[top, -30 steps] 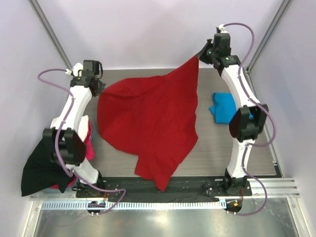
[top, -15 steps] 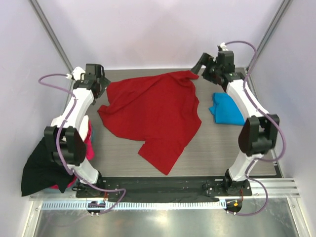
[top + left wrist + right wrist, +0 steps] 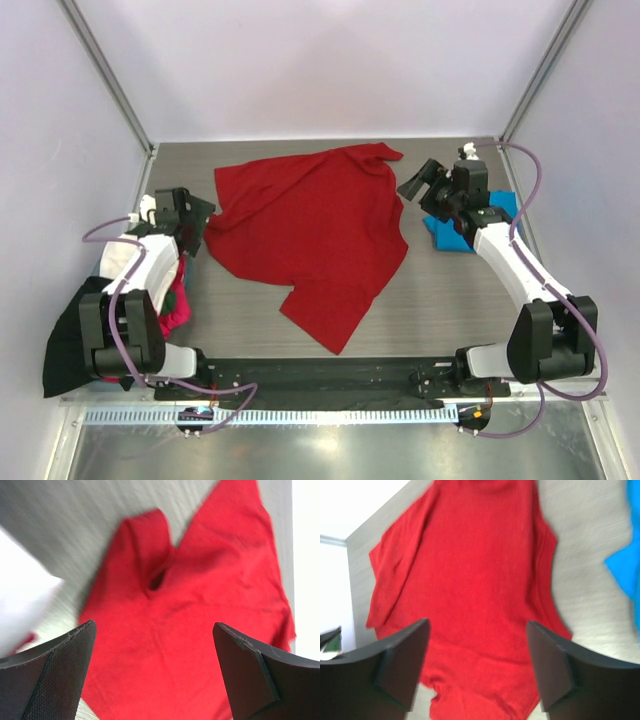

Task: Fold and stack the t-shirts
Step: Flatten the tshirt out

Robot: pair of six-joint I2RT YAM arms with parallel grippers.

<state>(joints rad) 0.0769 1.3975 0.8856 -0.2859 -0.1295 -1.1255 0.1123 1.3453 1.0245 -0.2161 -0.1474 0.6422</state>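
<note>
At the far left a black shirt point(image 3: 68, 345) hangs over the table's point(image 3: 450, 310) left edge. A magenta shirt point(image 3: 178, 298) is bunched just beside it, and the left arm point(image 3: 135, 275) hides much of both.

The left gripper point(image 3: 153, 624) sits at the left rim of the red t-shirt point(image 3: 310, 235), its jaws spread wide with nothing between them.

The red t-shirt lies spread and rumpled across the middle. Its far hem is close to the table's far edge and one corner points toward the near edge. Bare table lies open near-left and near-right of that corner.

The right gripper point(image 3: 477, 622) hovers beside the shirt's right rim, jaws wide apart and empty.

The blue t-shirt point(image 3: 446, 238) lies near the right edge. The right arm point(image 3: 510, 265) crosses it, so its outline is hard to make out.
</note>
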